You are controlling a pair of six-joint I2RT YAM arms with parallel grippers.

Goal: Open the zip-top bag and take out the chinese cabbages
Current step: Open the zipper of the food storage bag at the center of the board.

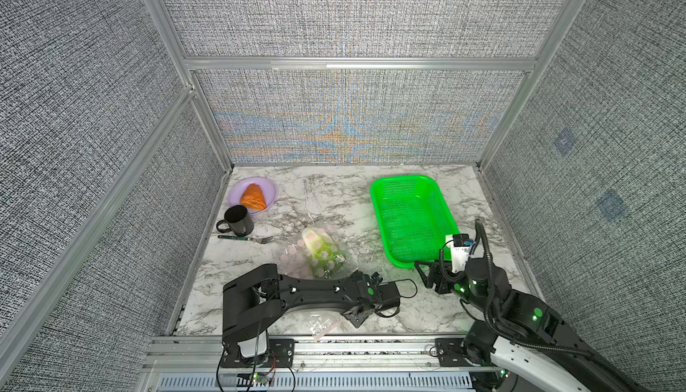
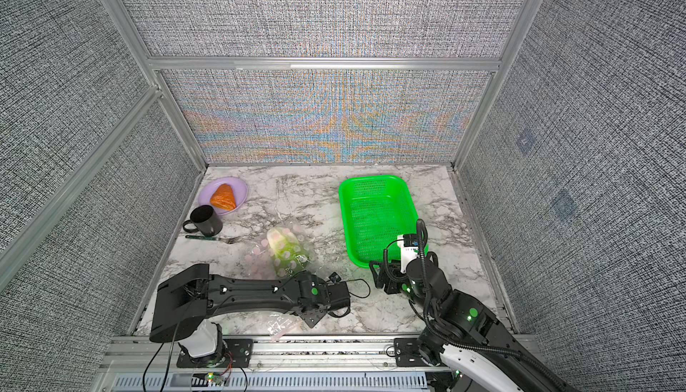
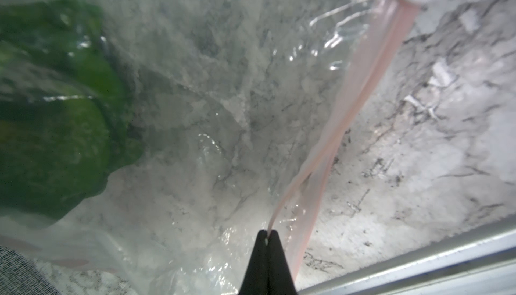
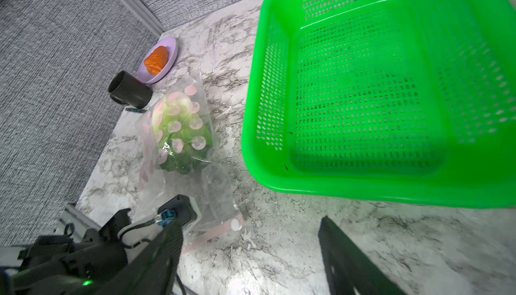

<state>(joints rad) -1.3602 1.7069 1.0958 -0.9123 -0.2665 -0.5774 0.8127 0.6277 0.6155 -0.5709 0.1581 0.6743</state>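
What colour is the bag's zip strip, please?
Pale pink; the zip strip shows best in the left wrist view.

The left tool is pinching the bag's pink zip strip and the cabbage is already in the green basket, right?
No. The left tool does pinch the pink zip strip, but the cabbage is still inside the zip-top bag; the right wrist view shows it there, outside the green basket.
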